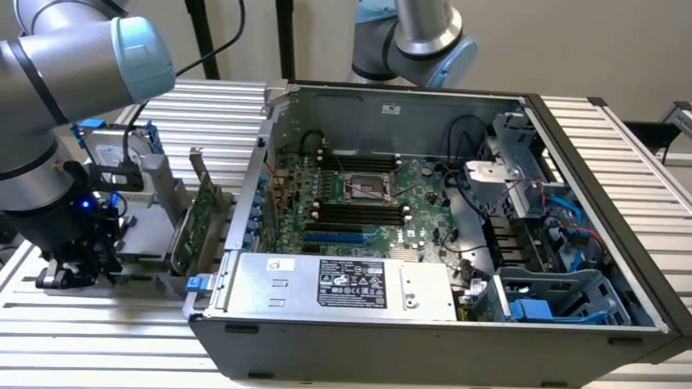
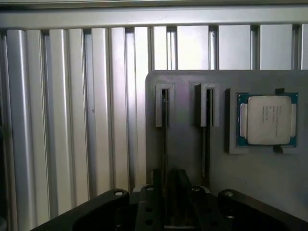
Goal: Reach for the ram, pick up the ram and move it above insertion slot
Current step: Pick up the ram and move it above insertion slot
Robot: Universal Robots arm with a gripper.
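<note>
Showing gripper [image 2: 167,204] low over grey holder [image 2: 187,154] on slatted worktop [image 2: 72,120], outside open computer case [image 1: 433,324]. Ram [image 2: 165,115] seen edge-on in one holder slot, directly ahead of gripper, long axis running straight away from it; second slot [image 2: 208,110] alongside; processor chip [image 2: 268,119] in holder's pocket. Gripper is slightly apart.

Two robot arms [image 1: 65,89] and one gripper [image 1: 78,274] — one open computer case [image 1: 433,344], one motherboard [image 1: 427,186], one power supply [image 1: 335,284], one green expansion card [image 1: 198,227]. One grey holder [image 2: 183,144] — two narrow slots [image 2: 165,108], one processor chip [image 2: 268,119].
</note>
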